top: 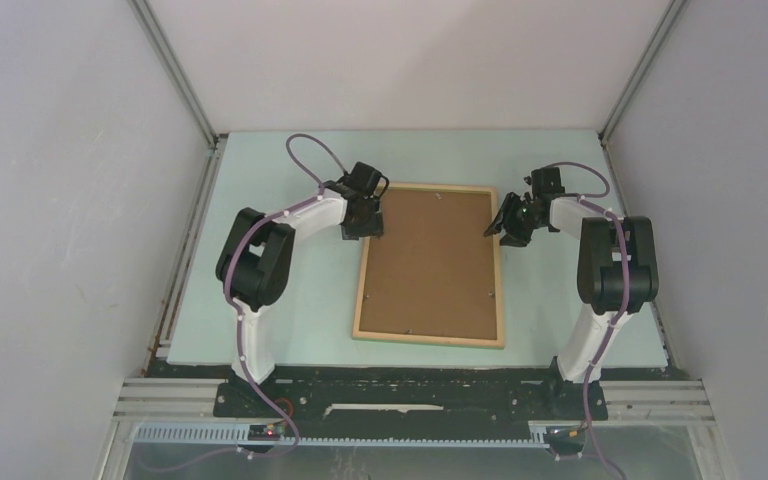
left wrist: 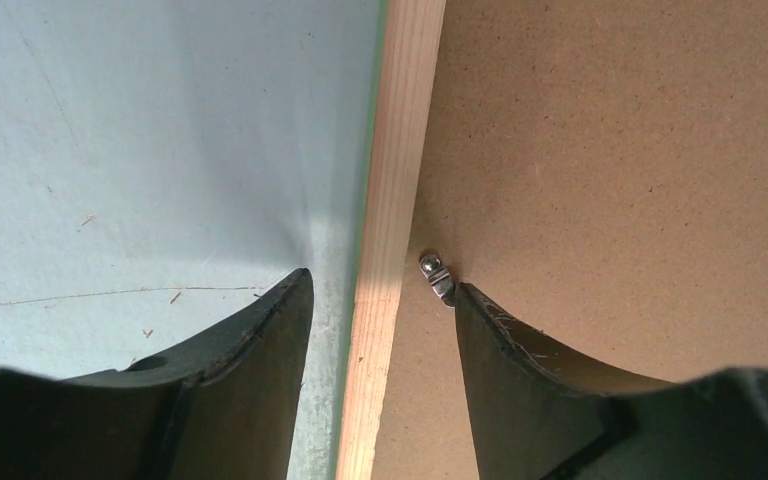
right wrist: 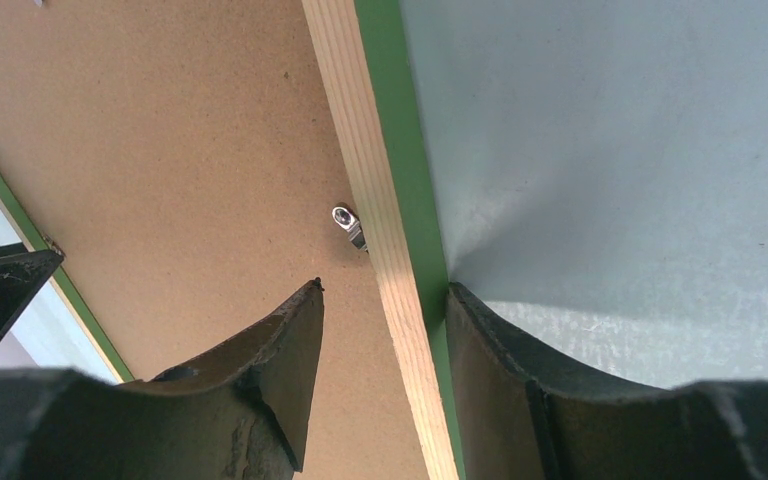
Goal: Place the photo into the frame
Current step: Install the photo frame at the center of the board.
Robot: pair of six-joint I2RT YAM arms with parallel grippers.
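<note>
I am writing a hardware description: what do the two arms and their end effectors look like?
Both the left arm and the right arm have white links with bulky black joint housings. A thin purple cable runs along each, looping free near the wrist. The left end effector and the right end effector each have two dark, curved fingers tapering to points, with scuffed edges.

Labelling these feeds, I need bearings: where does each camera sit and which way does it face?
Top: above and behind the arms, looking down on the table and back-up frame; both arms show.
Left wrist: on the left arm, looking down at the frame's left rail between its jaws.
Right wrist: likewise, right rail between its jaws.
Shared: both wrist views show the backing board and a clip.
</note>
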